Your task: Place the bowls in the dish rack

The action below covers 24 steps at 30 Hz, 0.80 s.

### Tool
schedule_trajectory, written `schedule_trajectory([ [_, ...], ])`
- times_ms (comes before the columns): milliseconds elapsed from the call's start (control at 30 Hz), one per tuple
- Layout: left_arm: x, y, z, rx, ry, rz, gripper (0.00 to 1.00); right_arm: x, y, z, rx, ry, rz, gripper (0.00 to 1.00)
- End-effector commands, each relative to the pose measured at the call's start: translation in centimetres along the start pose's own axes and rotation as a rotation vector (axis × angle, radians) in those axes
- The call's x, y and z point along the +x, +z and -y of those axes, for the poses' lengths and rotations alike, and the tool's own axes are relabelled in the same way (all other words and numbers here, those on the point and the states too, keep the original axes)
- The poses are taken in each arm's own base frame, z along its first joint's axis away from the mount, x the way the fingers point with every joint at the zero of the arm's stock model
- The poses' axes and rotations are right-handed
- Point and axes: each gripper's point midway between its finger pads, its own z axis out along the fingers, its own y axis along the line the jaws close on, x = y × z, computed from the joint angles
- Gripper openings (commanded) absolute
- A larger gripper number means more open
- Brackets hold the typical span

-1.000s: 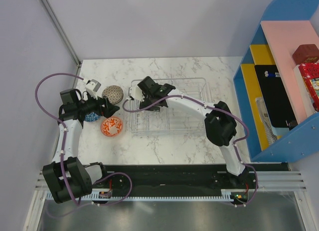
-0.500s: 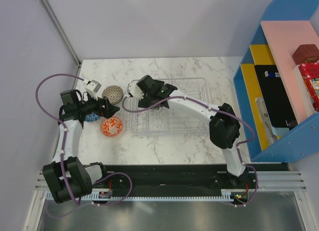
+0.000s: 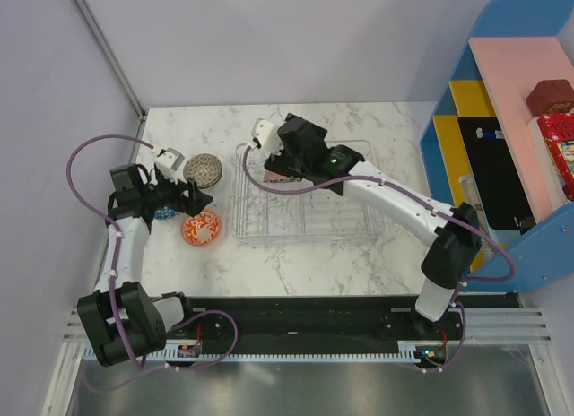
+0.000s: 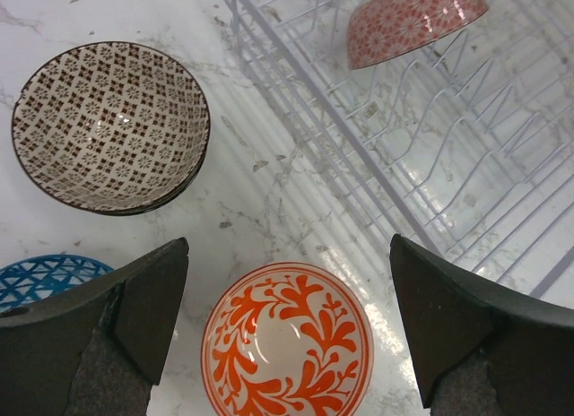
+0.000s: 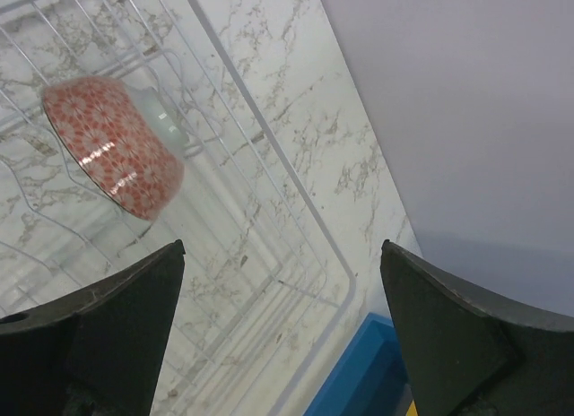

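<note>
My left gripper is open and empty, hovering over the red-orange and white bowl on the table. The beige lattice bowl lies beyond it, and the blue bowl sits at its left, partly under the arm. A red patterned bowl leans tilted in the clear dish rack at its left end. My right gripper is open and empty above the rack. No pale green bowl shows.
A blue shelf unit with boxes stands at the table's right edge; its corner shows in the right wrist view. Grey walls close off the back and left. The arm bases sit along the near edge.
My right gripper has lifted and swung back and to the right, away from the rack's left end, where the red patterned bowl stays. The left arm has barely moved.
</note>
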Motion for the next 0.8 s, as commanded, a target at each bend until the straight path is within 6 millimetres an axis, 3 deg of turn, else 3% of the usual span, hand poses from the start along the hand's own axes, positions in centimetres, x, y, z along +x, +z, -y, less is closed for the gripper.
schedule_trajectory([
  [0,-0.2,-1.3,-1.6,-0.102,0.155,-0.032,1.00,2.1,-4.3,5.0,0.005,0.149,0.051,0.97],
  [67,0.0,-1.7,-1.7,-0.112,0.211,-0.050,1.00,4.8,-5.1,5.6,-0.055,0.203,0.022,0.97],
  [167,0.8,-2.1,-1.3,-0.098,0.253,-0.085,1.00,7.2,-7.1,5.1,-0.145,0.248,0.045,0.97],
  [267,2.4,-2.0,-0.9,-0.056,0.261,-0.134,0.99,9.9,-8.8,2.7,-0.203,0.238,0.033,0.97],
  [300,3.0,-1.9,-0.7,-0.041,0.257,-0.148,0.98,10.0,-9.9,2.9,-0.195,0.241,0.055,0.97],
  [433,5.3,-1.5,-0.2,0.032,0.242,-0.207,0.95,11.1,-11.2,2.0,-0.193,0.266,0.075,0.97],
  [767,5.9,0.0,-1.5,0.096,0.276,-0.238,0.95,11.3,-12.8,0.9,-0.212,0.303,0.135,0.97],
])
